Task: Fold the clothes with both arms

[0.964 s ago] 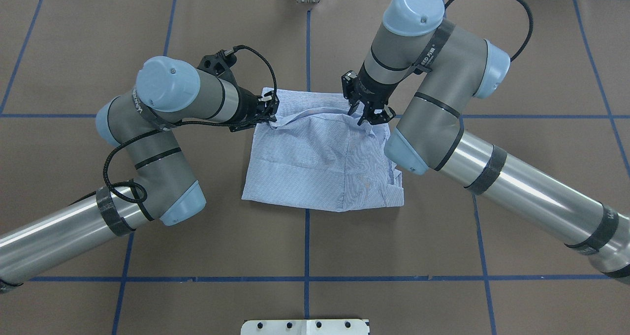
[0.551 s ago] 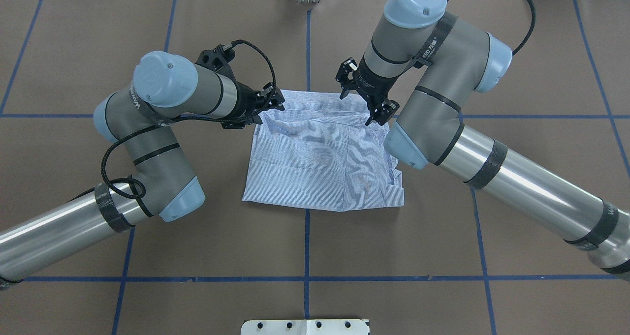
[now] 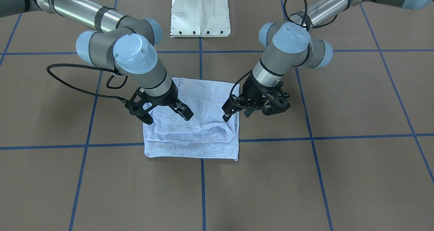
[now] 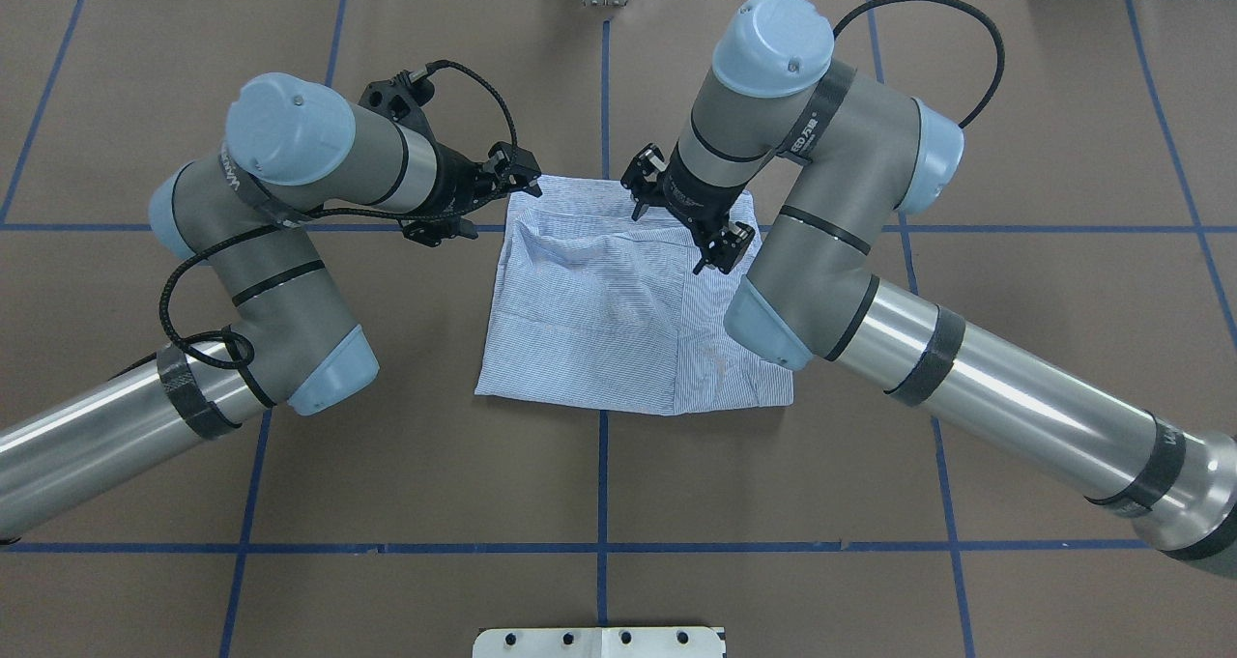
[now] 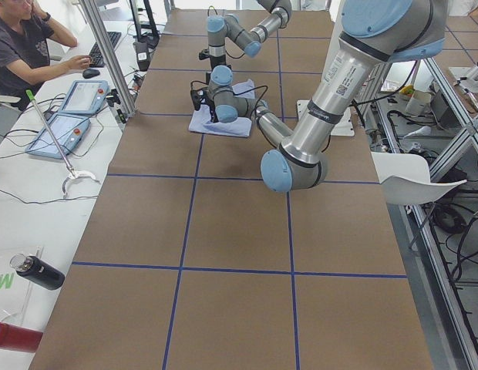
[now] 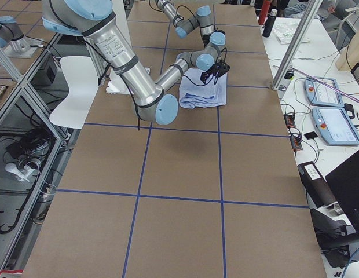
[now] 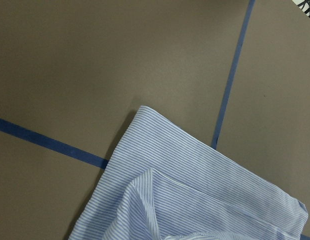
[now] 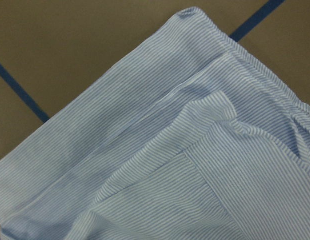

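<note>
Brown taped table (image 4: 387,445): we log left gripper (image 4: 486,199) and right gripper (image 4: 678,210) spread by folded shirt (image 4: 618,320); arm lettering (image 4: 810,134) illegible.

shirt (image 4: 599,320): pale blue and white fine stripes
table (image 4: 406,465): brown, blue grid lines
arms (image 4: 1044,412): silver-grey, light blue caps

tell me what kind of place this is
Probably a robotics lab: left arm and right arm at a striped shirt on a tape-gridded table, teach pendants on a side bench, a person at a keyboard.
</note>
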Available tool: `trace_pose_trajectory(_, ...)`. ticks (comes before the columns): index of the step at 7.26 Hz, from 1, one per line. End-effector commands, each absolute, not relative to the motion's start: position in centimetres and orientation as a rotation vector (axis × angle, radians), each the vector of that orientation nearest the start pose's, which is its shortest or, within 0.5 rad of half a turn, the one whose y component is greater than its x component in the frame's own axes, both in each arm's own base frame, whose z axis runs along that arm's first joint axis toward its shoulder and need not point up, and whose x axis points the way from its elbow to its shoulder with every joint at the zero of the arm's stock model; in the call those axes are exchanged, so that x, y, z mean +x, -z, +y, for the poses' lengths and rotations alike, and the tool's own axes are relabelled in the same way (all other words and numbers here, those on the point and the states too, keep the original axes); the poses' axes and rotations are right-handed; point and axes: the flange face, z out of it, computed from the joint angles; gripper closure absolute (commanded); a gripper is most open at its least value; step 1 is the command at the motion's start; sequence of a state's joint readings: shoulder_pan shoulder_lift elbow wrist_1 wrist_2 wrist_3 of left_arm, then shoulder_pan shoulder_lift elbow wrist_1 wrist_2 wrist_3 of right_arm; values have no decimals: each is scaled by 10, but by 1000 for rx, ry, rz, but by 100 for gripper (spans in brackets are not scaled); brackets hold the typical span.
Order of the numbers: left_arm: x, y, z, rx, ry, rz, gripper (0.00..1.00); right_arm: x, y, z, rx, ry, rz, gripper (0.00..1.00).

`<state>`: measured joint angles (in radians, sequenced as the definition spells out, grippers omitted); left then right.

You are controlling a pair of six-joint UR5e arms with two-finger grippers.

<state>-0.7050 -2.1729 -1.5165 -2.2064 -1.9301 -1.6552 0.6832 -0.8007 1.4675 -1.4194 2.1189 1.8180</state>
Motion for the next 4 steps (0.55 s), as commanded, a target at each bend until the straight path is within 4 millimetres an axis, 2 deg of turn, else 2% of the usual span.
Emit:
trace_pose_trajectory(1,430,-281,-526,96,412,1184,0,-551,-197,-497,-239,-465,-918,0)
trace_pose_trajectory(2,413,-288,-524,139,361,1146,0,-567,-189,-488,-148,-370,-918,0)
trace_pose_trajectory(3,401,-292,-523,150,353,1126,0,-574,-196,-490,-86,-282,-901,0)
trace_pose_trajectory(4,395,-295,-520,151,357,1123,0,-587,-194,-497,-40,-207,-882,0)
